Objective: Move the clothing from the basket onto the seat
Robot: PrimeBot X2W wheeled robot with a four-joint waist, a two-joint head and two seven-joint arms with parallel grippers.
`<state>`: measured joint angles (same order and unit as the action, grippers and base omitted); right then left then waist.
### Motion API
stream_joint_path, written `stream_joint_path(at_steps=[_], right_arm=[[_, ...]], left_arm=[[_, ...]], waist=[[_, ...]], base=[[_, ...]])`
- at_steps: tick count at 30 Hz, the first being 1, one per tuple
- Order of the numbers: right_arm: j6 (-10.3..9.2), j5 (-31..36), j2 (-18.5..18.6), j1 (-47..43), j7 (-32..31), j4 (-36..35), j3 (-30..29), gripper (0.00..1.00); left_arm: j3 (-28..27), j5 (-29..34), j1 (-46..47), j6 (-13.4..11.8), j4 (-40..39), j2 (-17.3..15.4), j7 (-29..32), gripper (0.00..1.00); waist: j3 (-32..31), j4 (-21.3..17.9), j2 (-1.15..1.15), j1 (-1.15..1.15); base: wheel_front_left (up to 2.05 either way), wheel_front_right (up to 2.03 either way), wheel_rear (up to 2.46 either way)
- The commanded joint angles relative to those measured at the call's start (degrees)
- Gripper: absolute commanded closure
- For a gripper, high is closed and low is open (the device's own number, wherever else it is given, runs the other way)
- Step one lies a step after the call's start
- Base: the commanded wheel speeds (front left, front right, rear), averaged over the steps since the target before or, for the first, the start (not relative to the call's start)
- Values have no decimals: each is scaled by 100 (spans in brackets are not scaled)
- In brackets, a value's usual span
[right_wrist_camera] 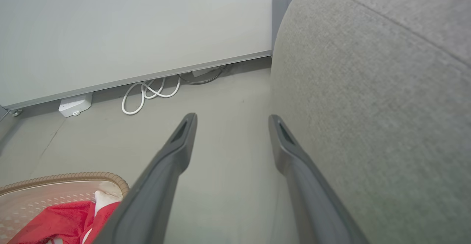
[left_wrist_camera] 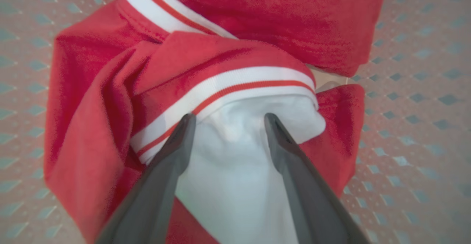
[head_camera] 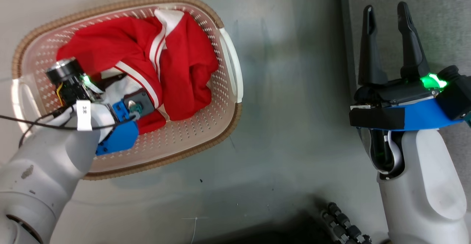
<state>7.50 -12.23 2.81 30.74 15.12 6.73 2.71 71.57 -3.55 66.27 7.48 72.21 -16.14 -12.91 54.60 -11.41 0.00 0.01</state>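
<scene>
The cream perforated basket [head_camera: 191, 133] with a brown rim stands on the floor at the left. It holds the clothing: a red garment with white panels and striped trim [head_camera: 147, 56] and a nearly all red one [head_camera: 187, 74]. My left arm's wrist [head_camera: 92, 115] reaches down into the basket and partly hides its fingers in the head view. In the left wrist view, my left gripper [left_wrist_camera: 228, 122] is open, its fingers straddling a white fold [left_wrist_camera: 235, 163] below the striped trim [left_wrist_camera: 239, 84]. My right gripper [head_camera: 385, 8] is open and holds nothing, beside the grey seat [head_camera: 441, 16].
Bare grey floor [head_camera: 294, 108] separates the basket from the seat [right_wrist_camera: 368, 89]. A coiled white cable [right_wrist_camera: 147, 93] and a small white box [right_wrist_camera: 75, 106] lie along the wall panel. A black ribbed hose [head_camera: 342, 222] shows at the bottom edge.
</scene>
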Motion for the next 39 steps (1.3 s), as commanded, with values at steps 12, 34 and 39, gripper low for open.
stream_joint_path(at_steps=[12,34,39], right_arm=[[-3,18,14,158,6,-151,-36,0],[-3,79,14,188,6,-122,-102,0],[-3,76,14,167,6,-60,-58,0]], left_arm=[[75,-91,478,-7,139,-25,631,0],[137,-295,397,-7,165,296,1114,100],[148,-365,276,-7,168,423,1041,100]], waist=[[504,-1,0,-1],[504,152,0,-1],[331,203,0,-1]], base=[[0,0,0],[0,0,0],[0,0,0]])
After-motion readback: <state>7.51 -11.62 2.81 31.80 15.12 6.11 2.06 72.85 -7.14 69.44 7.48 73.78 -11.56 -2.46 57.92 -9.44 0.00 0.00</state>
